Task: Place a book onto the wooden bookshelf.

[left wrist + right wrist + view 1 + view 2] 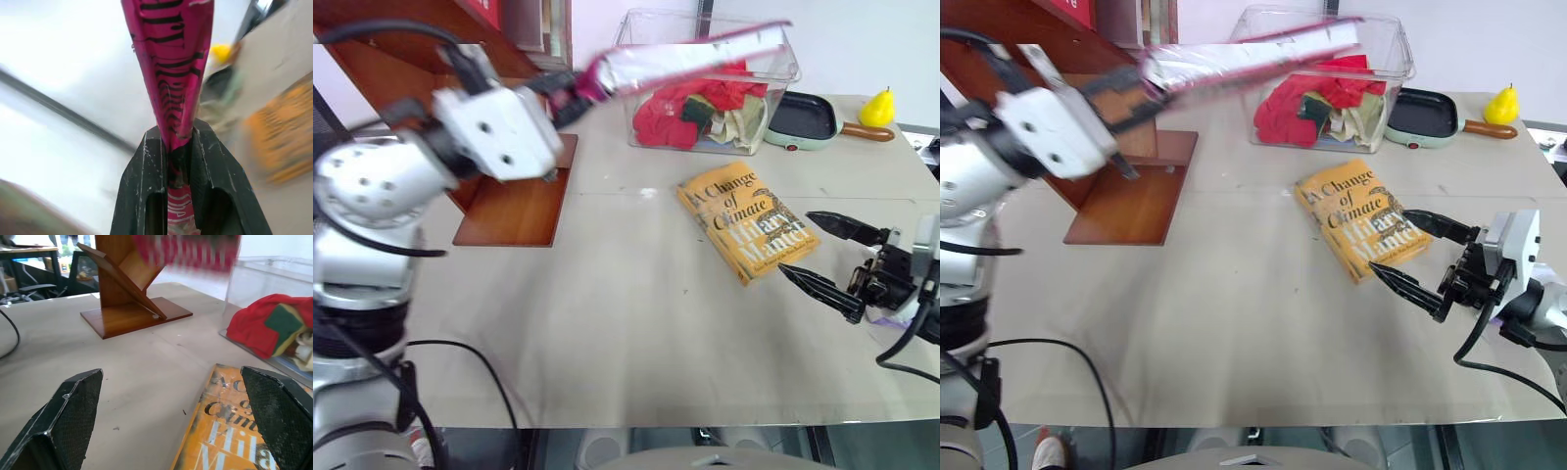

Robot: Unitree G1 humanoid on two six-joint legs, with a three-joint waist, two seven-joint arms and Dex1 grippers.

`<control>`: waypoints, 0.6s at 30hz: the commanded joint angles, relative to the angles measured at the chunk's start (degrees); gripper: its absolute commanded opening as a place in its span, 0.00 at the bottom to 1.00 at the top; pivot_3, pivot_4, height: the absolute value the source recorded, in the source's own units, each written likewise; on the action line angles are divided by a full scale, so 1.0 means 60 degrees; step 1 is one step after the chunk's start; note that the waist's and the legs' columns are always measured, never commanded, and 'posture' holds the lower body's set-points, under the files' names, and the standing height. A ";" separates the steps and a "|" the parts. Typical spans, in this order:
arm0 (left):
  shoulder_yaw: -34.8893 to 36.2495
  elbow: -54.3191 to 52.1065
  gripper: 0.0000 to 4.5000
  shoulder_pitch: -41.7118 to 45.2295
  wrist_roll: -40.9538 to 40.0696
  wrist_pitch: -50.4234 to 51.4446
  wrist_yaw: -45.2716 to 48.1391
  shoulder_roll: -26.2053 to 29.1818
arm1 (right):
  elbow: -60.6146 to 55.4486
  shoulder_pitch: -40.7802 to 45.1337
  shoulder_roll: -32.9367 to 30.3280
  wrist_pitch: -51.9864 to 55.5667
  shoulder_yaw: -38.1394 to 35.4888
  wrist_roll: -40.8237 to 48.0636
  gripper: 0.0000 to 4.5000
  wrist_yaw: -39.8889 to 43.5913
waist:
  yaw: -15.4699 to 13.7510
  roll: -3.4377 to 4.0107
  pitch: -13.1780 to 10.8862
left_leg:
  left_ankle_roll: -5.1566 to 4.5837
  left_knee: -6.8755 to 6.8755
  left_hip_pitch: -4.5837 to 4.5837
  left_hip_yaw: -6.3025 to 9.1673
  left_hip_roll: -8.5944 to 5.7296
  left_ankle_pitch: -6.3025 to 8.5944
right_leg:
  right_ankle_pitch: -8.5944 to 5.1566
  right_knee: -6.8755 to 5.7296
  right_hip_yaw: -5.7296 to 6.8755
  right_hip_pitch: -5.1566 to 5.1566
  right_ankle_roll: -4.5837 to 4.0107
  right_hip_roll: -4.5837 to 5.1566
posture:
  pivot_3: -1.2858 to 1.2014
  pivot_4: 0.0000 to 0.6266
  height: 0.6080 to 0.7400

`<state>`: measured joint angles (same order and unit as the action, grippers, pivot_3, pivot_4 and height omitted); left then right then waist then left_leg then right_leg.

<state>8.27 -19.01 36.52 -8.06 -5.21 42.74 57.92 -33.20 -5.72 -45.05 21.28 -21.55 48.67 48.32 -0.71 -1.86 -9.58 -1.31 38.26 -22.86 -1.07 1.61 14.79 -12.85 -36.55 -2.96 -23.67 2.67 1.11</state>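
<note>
**Pink book held aloft, right gripper spread beside the yellow book**

Nearest the head camera, the right gripper point(1412, 250) is held level well above the table point(607, 323) with its two black fingers spread wide and nothing between them. Its fingertips are pointing toward the yellow-orange book point(747, 221), which is lying flat on the table just beside them; the wrist view is showing that book's cover under the gap between the fingers.

The left gripper point(570, 90) is clenching one end of the book point(690, 59), the pink one, and holding it up in the air, well above the table. In the left wrist view its two fingers point(142, 181) are pressing on either side of the pink cover with black lettering. The book is stretching out from the gripper across the front of a clear plastic bin point(773, 108) holding red and pale cloths.

The wooden bookshelf point(514, 201) is standing at the far left of the table, its flat base below the left gripper. Beyond the bin, a dark pan point(803, 117) and a yellow pear point(877, 108) are sitting.
</note>
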 commanded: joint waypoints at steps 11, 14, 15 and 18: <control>0.4648 -0.0199 0.01 -0.2573 0.0545 0.2142 0.4543 0.3874 | 0.2471 0.2738 0.0538 -0.0720 0.1543 -0.1111 1.00 0.1611 | 0.0281 0.0051 -0.0068 | -0.0004 0.0007 0.0009 -0.0049 0.0080 0.0003 | -0.0019 -0.0034 -0.0012 -0.0034 0.0033 -0.0036 | 0.52 0.24 1.00; 0.4931 0.0350 0.01 -0.2871 0.1174 0.1479 0.4721 0.4051 | 0.2727 0.3029 0.0644 -0.0807 0.1669 -0.1232 1.00 0.1826 | 0.0261 0.0059 -0.0072 | -0.0004 0.0003 0.0013 -0.0047 0.0081 0.0003 | -0.0019 -0.0042 -0.0012 -0.0039 0.0032 -0.0049 | 0.52 0.24 1.00; 0.5000 0.0579 0.01 -0.3033 0.1465 0.1360 0.4768 0.4115 | 0.2775 0.3068 0.0674 -0.0840 0.1680 -0.1289 1.00 0.1856 | 0.0257 0.0064 -0.0075 | -0.0004 0.0002 0.0014 -0.0047 0.0081 0.0003 | -0.0019 -0.0042 -0.0011 -0.0039 0.0030 -0.0051 | 0.52 0.24 1.00; 0.4970 0.1370 0.01 -0.3318 0.2067 0.0889 0.4610 0.4254 | 0.2361 0.3024 0.0709 -0.0745 0.1387 -0.0950 1.00 0.1828 | 0.0236 0.0067 -0.0077 | -0.0004 0.0000 0.0013 -0.0049 0.0084 0.0003 | -0.0007 -0.0042 -0.0011 -0.0040 0.0002 -0.0048 | 0.52 0.24 1.00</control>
<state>35.78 -13.51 16.50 1.80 1.77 71.28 81.88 -16.32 12.14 -40.96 17.33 -11.10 41.06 59.03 0.71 -1.46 -10.04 -1.33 38.26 -22.80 -1.37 2.11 14.81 -12.88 -36.81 -3.02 -23.91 2.65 0.83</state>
